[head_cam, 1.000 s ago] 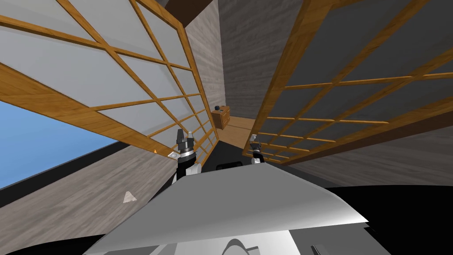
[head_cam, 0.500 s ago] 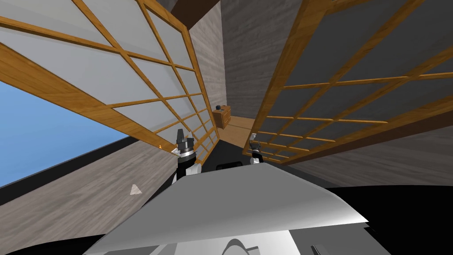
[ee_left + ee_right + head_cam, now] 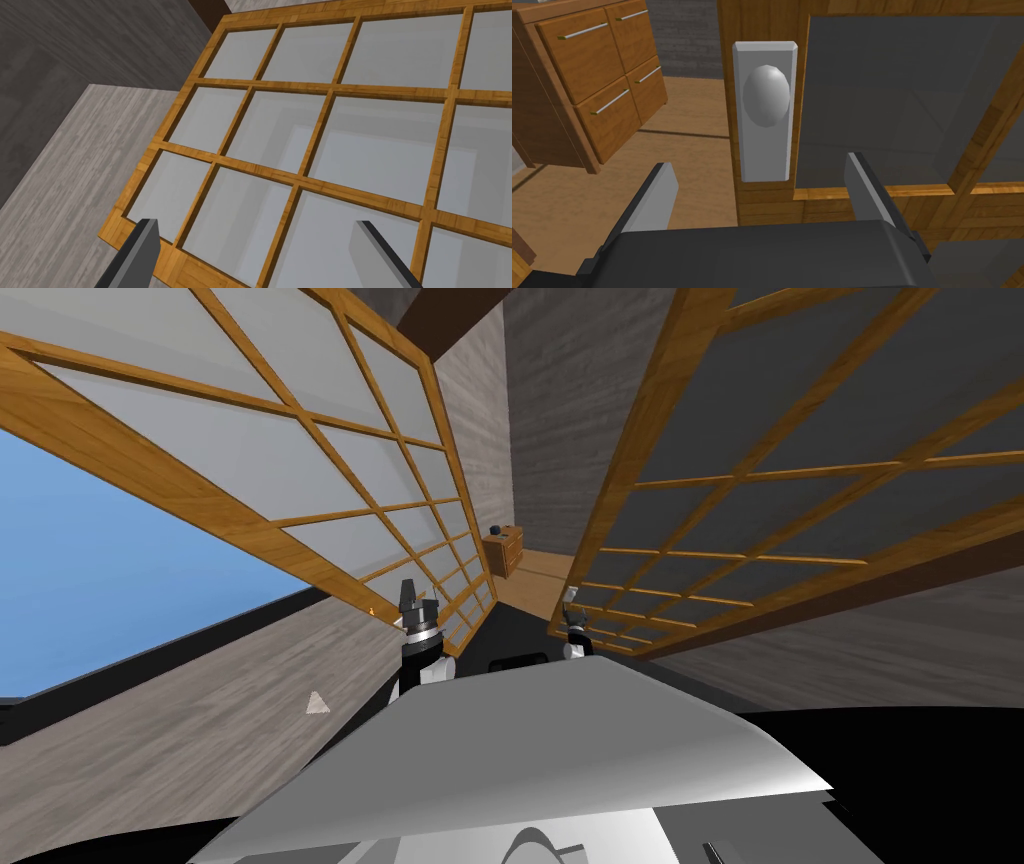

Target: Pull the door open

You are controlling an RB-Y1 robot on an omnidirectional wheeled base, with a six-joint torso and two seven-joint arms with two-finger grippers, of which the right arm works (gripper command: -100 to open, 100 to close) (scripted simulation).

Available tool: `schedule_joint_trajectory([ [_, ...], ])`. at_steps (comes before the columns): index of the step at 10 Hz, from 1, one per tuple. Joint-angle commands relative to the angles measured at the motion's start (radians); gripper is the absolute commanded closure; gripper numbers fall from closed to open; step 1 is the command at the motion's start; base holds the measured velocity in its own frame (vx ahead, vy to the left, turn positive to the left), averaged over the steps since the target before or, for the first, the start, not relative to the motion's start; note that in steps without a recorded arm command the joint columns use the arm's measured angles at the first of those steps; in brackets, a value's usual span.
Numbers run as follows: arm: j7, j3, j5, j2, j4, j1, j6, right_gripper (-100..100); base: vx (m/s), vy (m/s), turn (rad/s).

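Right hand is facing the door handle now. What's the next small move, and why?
Probably ease the right gripper straight forward until it straddles the grey knob, then shut on it. The gripper is open, and the knob sits centred ahead of it, not yet between its tips.

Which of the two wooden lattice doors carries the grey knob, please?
The dark-paned door at the right tool: its knob sits on a grey plate. The pale-paned door faces the left tool.

There are two wooden lattice doors, one round grey knob on one grey plate, and one chest with four drawers.
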State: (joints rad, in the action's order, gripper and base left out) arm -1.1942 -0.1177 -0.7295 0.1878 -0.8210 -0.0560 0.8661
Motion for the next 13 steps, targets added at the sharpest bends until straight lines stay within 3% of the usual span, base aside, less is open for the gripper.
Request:
schedule_joint_trajectory([
  [1,-0.034,-0.006,-0.018,-0.005,-0.011,-0.003,-0.001,-100,-0.074,-0.003,0.033],
  [2,-0.019,-0.004,-0.01,-0.003,-0.006,-0.002,0.0,-100,-0.033,0.001,0.004],
  [4,-0.072,0.003,-0.02,0.039,0.011,-0.016,0.009,-100,0.155,-0.004,0.095],
  [9,-0.153,0.015,-0.034,0.11,0.04,-0.04,0.025,-100,0.17,-0.015,0.074],
  [10,-0.164,0.017,-0.036,0.12,0.044,-0.044,0.027,-100,0.161,-0.02,0.057],
  [11,-0.152,0.017,-0.036,0.116,0.028,-0.048,0.018,-100,0.059,-0.008,-0.004],
  [12,-0.152,0.017,-0.036,0.116,0.028,-0.048,0.018,100,-0.012,0.005,0.003],
  [13,-0.152,0.017,-0.036,0.116,0.028,-0.048,0.018,100,-0.022,-0.003,-0.012],
])
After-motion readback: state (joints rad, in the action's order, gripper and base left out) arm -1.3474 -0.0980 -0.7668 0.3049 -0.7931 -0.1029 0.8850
